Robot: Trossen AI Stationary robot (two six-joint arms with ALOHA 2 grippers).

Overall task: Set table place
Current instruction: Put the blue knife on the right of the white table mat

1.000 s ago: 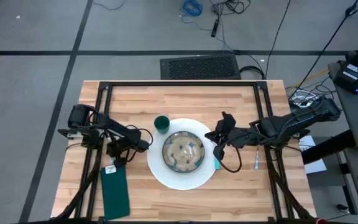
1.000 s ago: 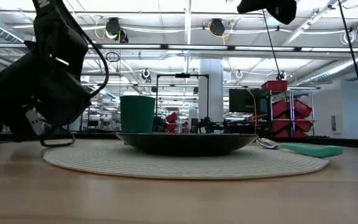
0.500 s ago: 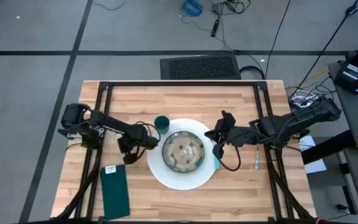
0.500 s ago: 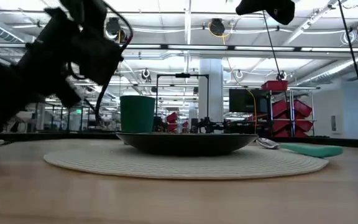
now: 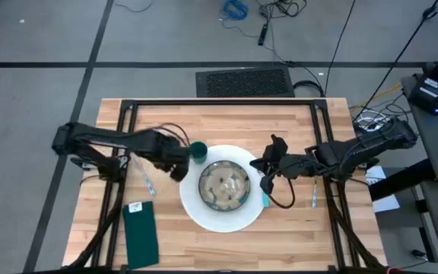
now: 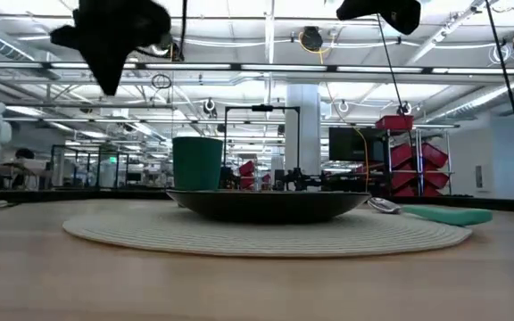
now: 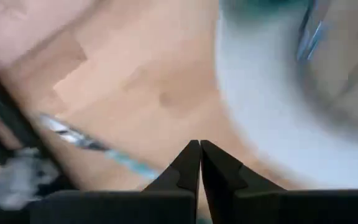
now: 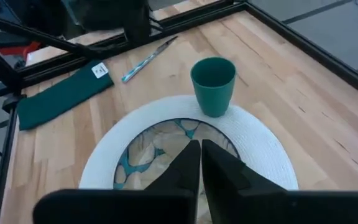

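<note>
While both grippers' fingers press together empty, table (image 5: pixel 295 228) long axis left-right, left gripper (image 5: pixel 179 169) above it.

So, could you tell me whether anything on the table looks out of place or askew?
Yes: a utensil lies slanted on the bare table, between the green napkin and the round white mat, not squared to either. The green cup stands upright at the mat's edge; nothing spilled.

The left wrist view is strongly blurred: the round white woven placemat (image 7: pixel 260 106) and the thin silver utensil with light blue handle (image 7: pixel 98 149) have no clear outline. In the low view, the left gripper (image 6: pixel 114 36) is cut by the top edge, and the flat teal object (image 6: pixel 444 214) stays unidentifiable.
</note>
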